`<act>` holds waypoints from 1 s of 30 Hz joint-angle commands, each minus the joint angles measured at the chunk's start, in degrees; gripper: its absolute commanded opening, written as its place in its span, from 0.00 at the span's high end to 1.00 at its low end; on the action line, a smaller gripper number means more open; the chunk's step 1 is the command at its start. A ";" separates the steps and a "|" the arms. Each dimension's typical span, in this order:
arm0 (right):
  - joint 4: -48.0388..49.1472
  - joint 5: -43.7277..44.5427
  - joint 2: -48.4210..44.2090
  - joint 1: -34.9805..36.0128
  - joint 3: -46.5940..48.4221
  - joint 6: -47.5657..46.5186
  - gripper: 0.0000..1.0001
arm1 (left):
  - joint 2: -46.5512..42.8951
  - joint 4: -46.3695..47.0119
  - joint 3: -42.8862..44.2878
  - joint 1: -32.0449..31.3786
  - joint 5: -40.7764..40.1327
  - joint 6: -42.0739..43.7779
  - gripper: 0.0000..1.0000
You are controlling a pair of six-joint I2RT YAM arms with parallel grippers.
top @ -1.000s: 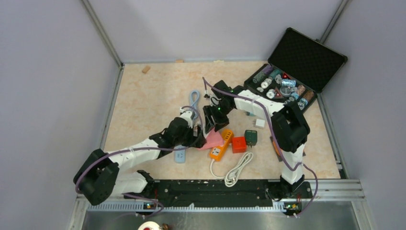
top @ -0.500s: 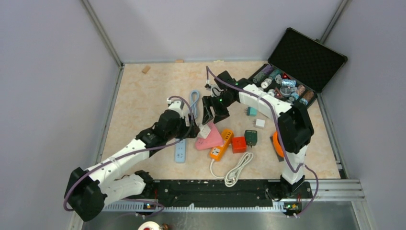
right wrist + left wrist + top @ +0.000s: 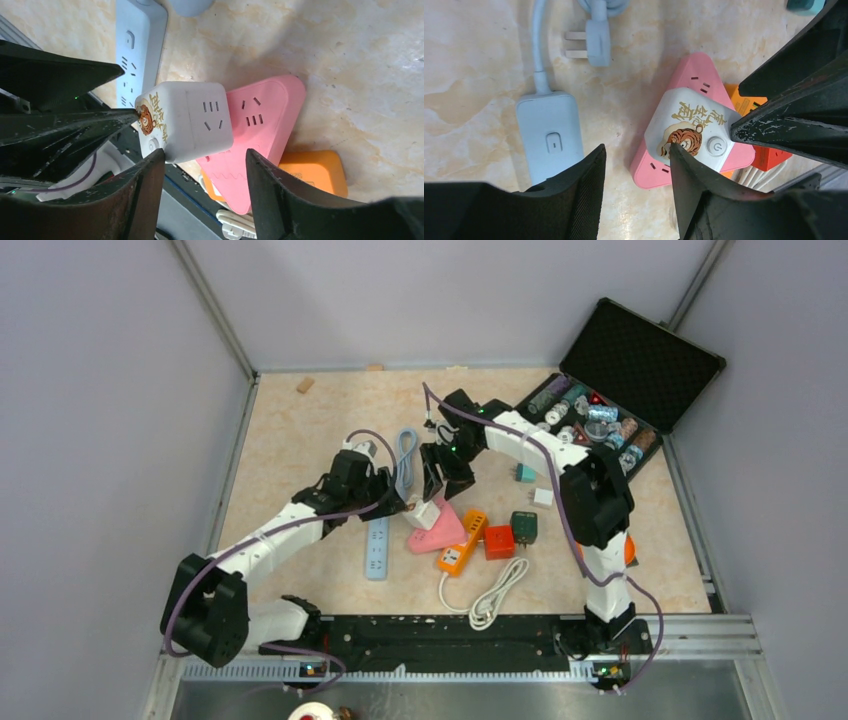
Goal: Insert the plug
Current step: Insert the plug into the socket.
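Note:
A white cube socket (image 3: 689, 130) with a tiger picture sits on a pink triangular power strip (image 3: 689, 80). My left gripper (image 3: 634, 150) is open just left of it, one fingertip (image 3: 676, 155) at the cube's tiger face and bare floor between the jaws. My right gripper (image 3: 204, 152) is open too, the cube (image 3: 185, 120) and pink strip (image 3: 260, 125) just beyond its fingertips. In the top view both grippers (image 3: 400, 502) (image 3: 437, 480) meet at the cube (image 3: 425, 512). A light-blue plug (image 3: 591, 42) with bare prongs lies on the floor, held by nothing.
A light-blue power strip (image 3: 376, 548) lies left of the pink one, its cord coiled (image 3: 405, 455) behind. An orange strip (image 3: 462, 540), red adapter (image 3: 499, 541), green adapter (image 3: 524, 526) and white cord (image 3: 497, 595) lie to the right. An open black case (image 3: 600, 410) stands back right.
My left arm has swung toward the back and its jaws have narrowed beside the white cube. The right gripper has shifted slightly back over the cube.

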 commanded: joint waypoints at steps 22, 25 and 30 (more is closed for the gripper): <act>-5.42 10.75 -2.38 3.40 -6.43 -3.68 0.59 | 7.04 2.02 -3.04 -1.65 8.78 1.79 0.58; -4.90 9.30 -2.95 3.40 -5.11 -3.73 0.57 | 6.06 1.75 -1.75 -1.66 8.99 2.02 0.43; -2.86 7.20 -6.60 3.40 -1.96 -3.76 0.39 | 1.49 0.60 1.66 -1.35 7.21 3.60 0.23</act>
